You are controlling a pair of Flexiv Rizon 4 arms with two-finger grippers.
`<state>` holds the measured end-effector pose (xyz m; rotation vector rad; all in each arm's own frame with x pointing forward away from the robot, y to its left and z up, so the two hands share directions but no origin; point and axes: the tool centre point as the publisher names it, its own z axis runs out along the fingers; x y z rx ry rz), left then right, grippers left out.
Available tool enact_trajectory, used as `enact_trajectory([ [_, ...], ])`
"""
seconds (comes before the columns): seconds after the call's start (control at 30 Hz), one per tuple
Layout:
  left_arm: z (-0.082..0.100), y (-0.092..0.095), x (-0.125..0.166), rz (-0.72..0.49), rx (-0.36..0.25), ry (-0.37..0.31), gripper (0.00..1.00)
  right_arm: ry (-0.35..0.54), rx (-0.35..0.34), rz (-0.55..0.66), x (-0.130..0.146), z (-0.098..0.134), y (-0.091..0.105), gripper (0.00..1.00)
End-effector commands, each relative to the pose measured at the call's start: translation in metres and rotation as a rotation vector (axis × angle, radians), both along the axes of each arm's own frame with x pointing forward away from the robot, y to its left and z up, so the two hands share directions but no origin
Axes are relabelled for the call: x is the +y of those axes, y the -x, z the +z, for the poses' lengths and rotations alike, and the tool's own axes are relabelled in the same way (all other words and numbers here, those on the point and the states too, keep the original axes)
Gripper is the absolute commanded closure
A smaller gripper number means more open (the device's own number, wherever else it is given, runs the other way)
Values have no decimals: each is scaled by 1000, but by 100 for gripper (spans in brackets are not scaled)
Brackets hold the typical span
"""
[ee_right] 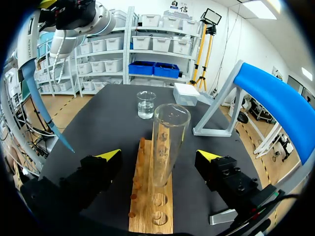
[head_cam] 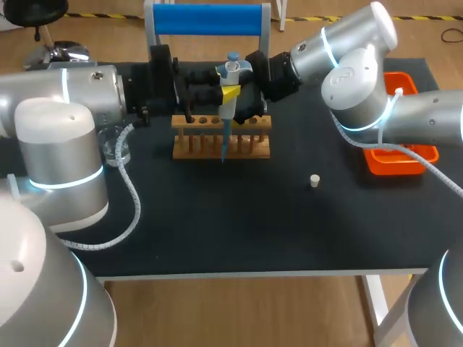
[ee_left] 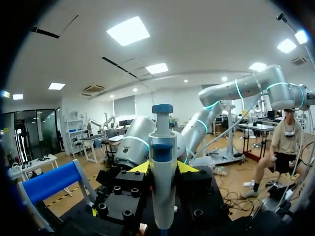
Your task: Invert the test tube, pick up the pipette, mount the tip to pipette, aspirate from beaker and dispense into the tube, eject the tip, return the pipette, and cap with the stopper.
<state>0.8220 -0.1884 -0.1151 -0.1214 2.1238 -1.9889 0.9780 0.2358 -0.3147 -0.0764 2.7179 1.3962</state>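
My left gripper [head_cam: 214, 90] [ee_left: 163, 168] is shut on the white pipette [head_cam: 231, 72] [ee_left: 163, 187], which stands upright with its blue plunger on top. Its long blue tip [head_cam: 224, 141] [ee_right: 43, 110] hangs down over the wooden rack [head_cam: 221, 137] [ee_right: 150, 206]. A clear test tube [ee_right: 170, 142] stands upright in the rack, mouth up. My right gripper [head_cam: 250, 101] [ee_right: 160, 156] is open, with its yellow fingertips [ee_right: 110, 155] on either side of the tube and apart from it. The glass beaker [head_cam: 116, 148] [ee_right: 146, 104] stands left of the rack. A small stopper [head_cam: 315, 181] lies on the mat.
A blue-topped stand [head_cam: 206, 20] [ee_right: 275, 98] rises just behind the rack. A white box [ee_right: 189, 93] sits beyond it near the beaker. An orange tray [head_cam: 401, 155] lies at the table's right edge under my right arm.
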Motion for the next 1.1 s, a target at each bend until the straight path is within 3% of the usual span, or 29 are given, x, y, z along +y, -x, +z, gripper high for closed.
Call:
enact_trajectory([
  [0.03,0,1,0,3,-2,4,100,2,2,2,0,0,-1,0],
  [0.23,0,1,0,3,-2,4,100,2,2,2,0,0,-1,0],
  [0.4,0,1,0,3,-2,4,100,-15,-2,-40,-33,6,10,0],
  [0.83,0,1,0,3,-2,4,100,-161,-55,-76,-112,51,71,0],
  [1.1,0,1,0,3,-2,4,100,-306,-79,-20,-117,84,115,0],
])
